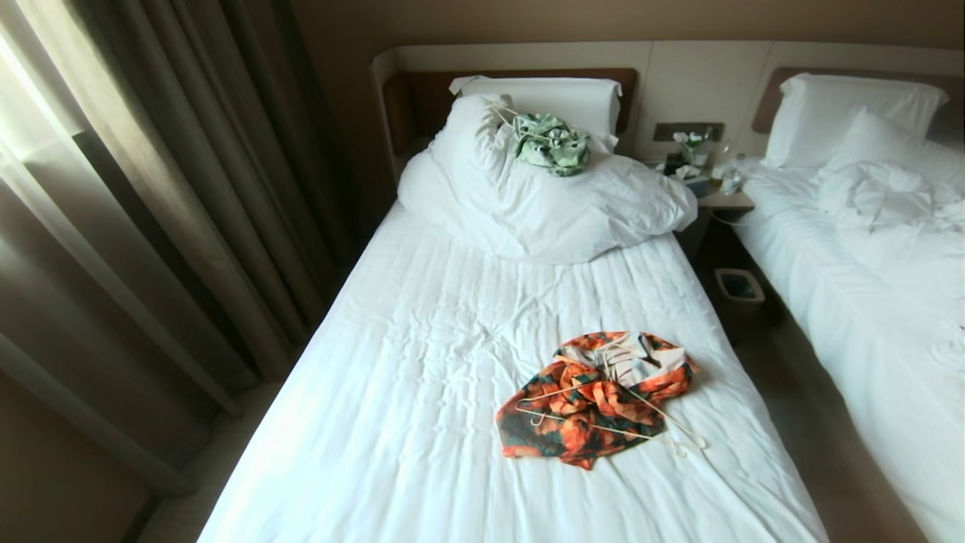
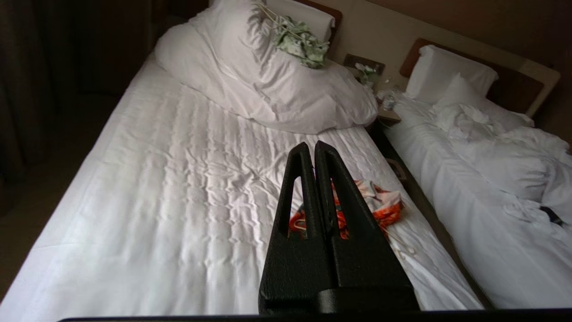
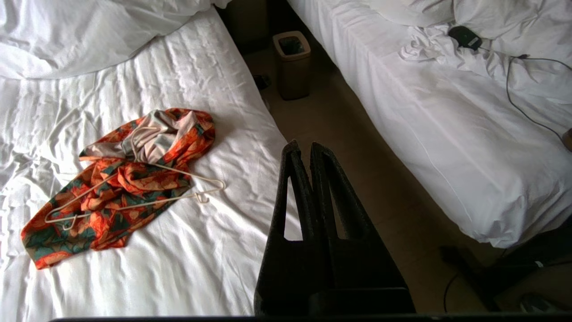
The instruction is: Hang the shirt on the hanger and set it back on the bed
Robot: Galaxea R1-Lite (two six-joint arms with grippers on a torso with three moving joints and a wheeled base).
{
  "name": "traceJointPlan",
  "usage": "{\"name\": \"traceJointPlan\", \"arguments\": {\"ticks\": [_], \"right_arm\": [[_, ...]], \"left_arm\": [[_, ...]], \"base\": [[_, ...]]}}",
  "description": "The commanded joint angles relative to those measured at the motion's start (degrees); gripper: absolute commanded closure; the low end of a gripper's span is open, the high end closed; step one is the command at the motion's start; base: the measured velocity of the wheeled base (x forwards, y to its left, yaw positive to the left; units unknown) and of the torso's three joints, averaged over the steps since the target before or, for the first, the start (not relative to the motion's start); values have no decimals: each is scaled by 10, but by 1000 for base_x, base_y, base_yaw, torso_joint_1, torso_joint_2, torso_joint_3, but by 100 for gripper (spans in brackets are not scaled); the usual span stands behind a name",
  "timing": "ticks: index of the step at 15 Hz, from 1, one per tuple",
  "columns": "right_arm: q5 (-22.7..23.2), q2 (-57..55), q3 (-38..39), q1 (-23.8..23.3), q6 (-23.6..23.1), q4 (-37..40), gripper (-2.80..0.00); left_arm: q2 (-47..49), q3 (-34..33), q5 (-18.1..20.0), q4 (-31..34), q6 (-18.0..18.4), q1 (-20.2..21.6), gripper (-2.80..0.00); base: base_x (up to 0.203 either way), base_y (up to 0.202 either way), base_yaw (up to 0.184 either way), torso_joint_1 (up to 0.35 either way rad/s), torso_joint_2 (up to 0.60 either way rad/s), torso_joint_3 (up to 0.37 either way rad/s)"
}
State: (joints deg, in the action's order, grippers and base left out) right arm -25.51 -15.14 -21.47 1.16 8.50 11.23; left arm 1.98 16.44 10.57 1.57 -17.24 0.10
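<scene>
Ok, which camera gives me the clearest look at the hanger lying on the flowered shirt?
The right wrist view: the hanger lies unobstructed on the shirt, both shoulder ends and the notch hooks visible. The head view shows the hanger whole too, but thinner and fainter. In the left wrist view the left gripper hides most of it.

light: daylight through curtain (image 1: 45, 98) at 9 o'clock | white sheet (image 1: 422, 362) bright, near glare | floor between beds in shadow | left wrist view dimmer, corners dark | edges curved | focus soft
</scene>
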Motion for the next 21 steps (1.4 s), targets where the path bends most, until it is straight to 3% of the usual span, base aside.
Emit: {"name": "traceJointPlan", "arguments": {"ticks": [1, 4, 6, 8, 12, 14, 17, 21], "right_arm": [[35, 78, 50, -1, -1, -3, 0], [118, 149, 118, -8, -3, -13, 0], [155, 153, 166, -10, -4, -92, 0], [233, 153, 211, -10, -18, -164, 0], [262, 153, 215, -10, -22, -138, 0], [263, 153, 214, -9, -30, -137, 0], [259, 153, 215, -9, -127, -125, 0], [259, 152, 214, -9, -118, -109, 0]], "left_arm": [[-21, -13, -53, -1, 4, 0, 0], [-21, -49, -81, -6, 67, 0, 0], [-21, -86, -94, -13, 120, 0, 0], [-21, -123, -101, -26, 165, 0, 0], [-21, -160, -107, -31, 247, 0, 0], [-21, -160, -106, -30, 256, 2, 0], [-21, -159, -105, -26, 262, 2, 0], [-21, -161, -80, -10, 259, 0, 0]], "base": [[0, 0, 0, 0, 0, 0], [0, 0, 0, 0, 0, 0], [0, 0, 0, 0, 0, 0], [0, 0, 0, 0, 0, 0], [0, 0, 0, 0, 0, 0], [0, 0, 0, 0, 0, 0], [0, 0, 0, 0, 0, 0], [0, 0, 0, 0, 0, 0]]}}
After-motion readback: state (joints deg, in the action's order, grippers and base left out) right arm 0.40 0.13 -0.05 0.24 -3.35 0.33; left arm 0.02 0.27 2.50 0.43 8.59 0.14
